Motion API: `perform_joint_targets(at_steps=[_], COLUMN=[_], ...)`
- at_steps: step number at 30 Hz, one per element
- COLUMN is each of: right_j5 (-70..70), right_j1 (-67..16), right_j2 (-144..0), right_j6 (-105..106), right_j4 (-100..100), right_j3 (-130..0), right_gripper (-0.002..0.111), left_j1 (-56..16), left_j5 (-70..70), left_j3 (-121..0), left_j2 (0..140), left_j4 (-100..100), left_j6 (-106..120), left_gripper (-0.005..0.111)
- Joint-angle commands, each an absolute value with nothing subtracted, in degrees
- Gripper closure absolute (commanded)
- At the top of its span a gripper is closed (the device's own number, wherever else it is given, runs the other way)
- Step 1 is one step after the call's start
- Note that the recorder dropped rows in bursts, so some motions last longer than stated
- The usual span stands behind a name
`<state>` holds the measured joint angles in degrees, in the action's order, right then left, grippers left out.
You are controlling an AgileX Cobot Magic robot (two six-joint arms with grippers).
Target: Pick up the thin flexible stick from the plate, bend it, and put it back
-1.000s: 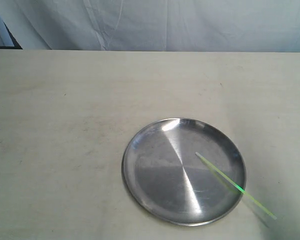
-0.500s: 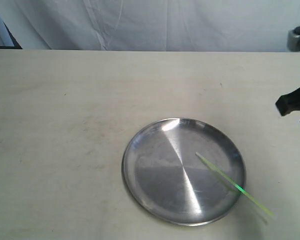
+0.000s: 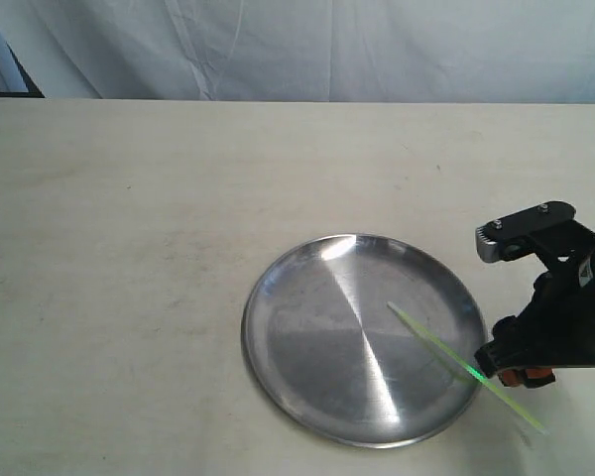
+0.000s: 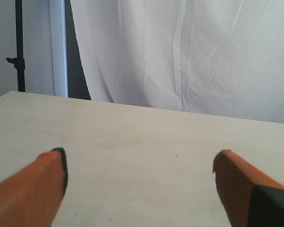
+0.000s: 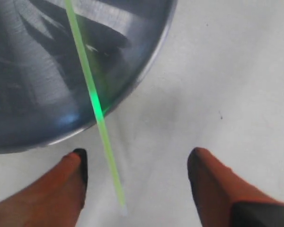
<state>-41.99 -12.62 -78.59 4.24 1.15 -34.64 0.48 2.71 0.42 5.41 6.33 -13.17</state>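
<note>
The round silver plate (image 3: 317,337) lies on the pale table, right of centre. The thin neon-green stick (image 3: 446,359) rests across its right part, one end on the plate's floor and the other jutting out over the rim above the table. My right gripper (image 3: 514,377) is low beside that overhanging end, open. In the right wrist view the stick (image 5: 92,97) crosses the plate (image 5: 33,94) rim and its free end lies between the orange fingers of the right gripper (image 5: 137,158), nearer one finger, touching neither. My left gripper (image 4: 139,158) is open over bare table, holding nothing.
A white cloth backdrop (image 3: 307,50) hangs behind the table's far edge. A dark stand (image 4: 20,47) shows beside the cloth in the left wrist view. Bare tabletop (image 3: 129,278) spreads left of the plate.
The right arm has come in from the right edge and dropped down to the stick's overhanging end. The plate and stick have not moved.
</note>
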Motion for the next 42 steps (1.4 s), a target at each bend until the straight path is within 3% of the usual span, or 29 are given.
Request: perform_joint_targets(at_steps=[1, 13, 20, 22, 26, 33, 42], right_j5=[-40.46, -39.94, -37.70, -37.72, -39.35, -45.00, -48.76], right_j1=[-12.73, -20.13, -20.13, -20.13, -20.13, -20.13, -20.13], right_j2=[-80.88, -90.23, -93.93, -94.59, -94.74, -91.45, -75.12], right_j6=[5.48, 5.00, 0.00, 0.00, 0.00, 0.00, 2.38], right_j4=[1.17, -1.32, -3.76, -3.76, -2.07, -1.79, 3.21], right_j3=[-34.22, -34.22, -34.22, -34.33, -36.08, -39.09, -39.09], right_gripper=[0.049, 0.051, 0.052, 0.063, 0.108, 0.109, 0.109], left_j1=[0.44, 0.44, 0.44, 0.44, 0.44, 0.44, 0.44], left_j5=[2.10, 2.10, 2.10, 2.10, 2.10, 2.10, 2.10], left_j3=[0.00, 0.00, 0.00, 0.00, 0.00, 0.00, 0.00], left_j2=[4.95, 4.95, 4.95, 4.95, 4.95, 4.95, 4.95], left_j4=[6.69, 6.69, 6.69, 6.69, 6.69, 6.69, 6.69], left_j6=[-13.03, -13.03, -13.03, -13.03, -13.03, -13.03, -13.03], left_gripper=[0.026, 0.026, 0.026, 0.026, 0.026, 0.026, 0.026])
